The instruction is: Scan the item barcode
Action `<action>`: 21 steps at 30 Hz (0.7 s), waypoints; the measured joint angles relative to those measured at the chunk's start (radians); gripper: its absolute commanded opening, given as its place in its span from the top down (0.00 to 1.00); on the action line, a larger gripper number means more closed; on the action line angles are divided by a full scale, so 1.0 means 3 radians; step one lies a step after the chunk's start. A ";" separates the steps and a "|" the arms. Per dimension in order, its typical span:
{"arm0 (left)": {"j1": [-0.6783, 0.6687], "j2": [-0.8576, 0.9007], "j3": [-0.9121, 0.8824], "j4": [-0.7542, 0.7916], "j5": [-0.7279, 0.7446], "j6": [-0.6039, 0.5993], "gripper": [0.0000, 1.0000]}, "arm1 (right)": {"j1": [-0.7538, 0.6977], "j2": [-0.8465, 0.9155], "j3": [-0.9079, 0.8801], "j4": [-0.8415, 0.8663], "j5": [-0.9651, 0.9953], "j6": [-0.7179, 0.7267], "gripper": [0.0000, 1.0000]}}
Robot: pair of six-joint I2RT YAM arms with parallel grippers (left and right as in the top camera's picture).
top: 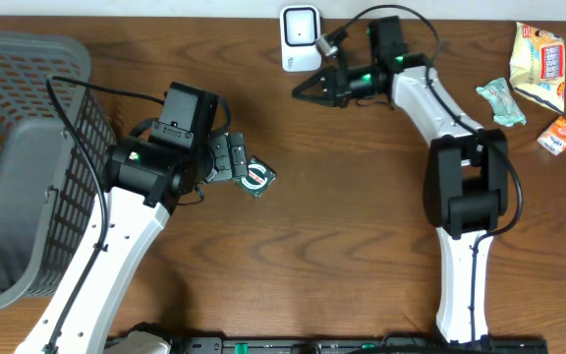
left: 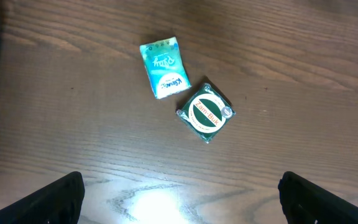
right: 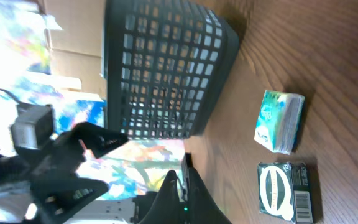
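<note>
L gripper (left: 179,182) is spread fully wide and grasps nothing. In the left wrist view only its two dark fingertips (left: 59,198) show, cut off at the bottom corners. It hangs over the worktop (top: 342,226), left of centre, with no contact with either packet ahead of it. R gripper (top: 303,91) is clenched tight on nothing, near the far edge and just beside the white scanner (top: 300,37), tips pointing toward the left edge.

The task item, a green packet (left: 206,113), lies flat on the worktop left of centre, just beside the L gripper in the overhead. A teal tissue pack (left: 163,68) lies next to it, corners nearly touching; contact can't be told. In the overhead that pack is hidden under the L wrist. The grey basket (top: 28,147) at the left edge is cut off by the frame. The snack bags (top: 538,64) at the far right corner are too small to make out.

Labels: the green packet has a round white logo reading "Zam-Buk". Its barcode (right: 301,202) shows in the right wrist view on a side strip, digits unreadable. The script on the teal pack is illegible.
</note>
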 measured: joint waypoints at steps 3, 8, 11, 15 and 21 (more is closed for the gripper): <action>0.0000 0.0000 0.0000 0.0001 0.0000 0.0000 0.02 | -0.0036 0.0000 -0.0004 -0.0149 0.0099 -0.0058 0.79; 0.0000 0.0000 0.0000 0.0001 0.0000 0.0000 0.02 | 0.0132 0.0000 -0.0006 -0.0310 0.0722 -0.0095 0.57; 0.0000 0.0000 0.0000 0.0001 0.0000 0.0000 0.02 | 0.0373 0.0000 -0.0008 -0.0261 0.1191 -0.0121 0.47; 0.0000 0.0000 0.0000 0.0000 0.0000 0.0000 0.02 | 0.0715 0.0000 -0.0008 -0.0200 0.1801 -0.0134 0.45; 0.0000 0.0000 0.0000 0.0001 0.0000 0.0000 0.02 | 0.1250 0.0000 -0.0008 -0.0173 0.2845 -0.0094 0.46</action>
